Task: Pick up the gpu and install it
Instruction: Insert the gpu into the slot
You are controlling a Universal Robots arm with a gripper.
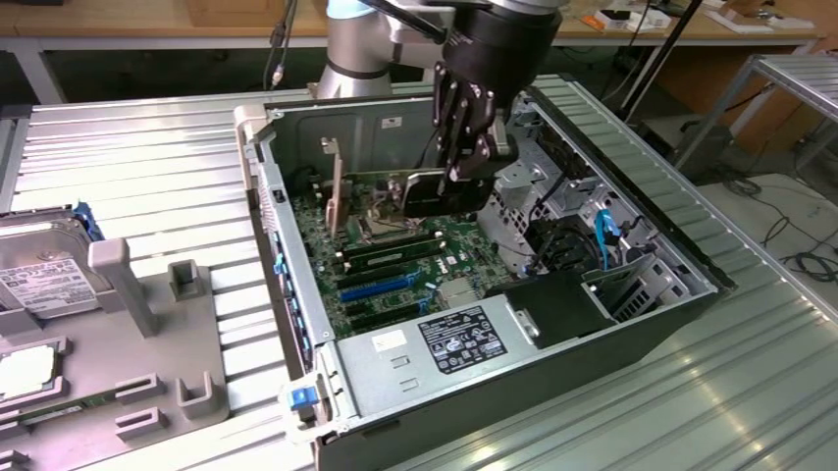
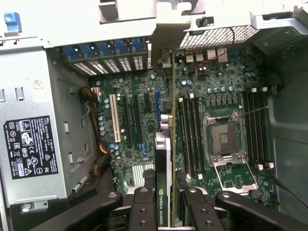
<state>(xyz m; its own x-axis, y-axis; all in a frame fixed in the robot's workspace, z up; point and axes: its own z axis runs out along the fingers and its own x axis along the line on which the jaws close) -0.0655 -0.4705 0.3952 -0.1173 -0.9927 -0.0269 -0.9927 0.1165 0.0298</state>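
- Gripper (image 1: 461,162) was above the open computer case (image 1: 282,226), which lay on its side on the ribbed metal table (image 1: 157,147).
- Pincer was narrow and clamped on the gpu (image 1: 439,194). In your wrist view, the black fingers (image 2: 143,207) pressed either side of the card (image 2: 163,163), which showed edge-on with its label facing the camera.
- Gpu hung upright over the motherboard (image 1: 433,250), between the expansion slots (image 2: 132,118) and the memory slots (image 2: 190,130). Its far end reached toward the case's rear wall. Its edge wasn't in a slot.
- CPU socket (image 2: 224,139) was bare, just beside the card.
- Power supply (image 1: 439,339) sat in the case's near corner.
- Well apart, at the exterior view's left, a hard drive (image 1: 39,275) lay in the grey fixture tray (image 1: 144,324).
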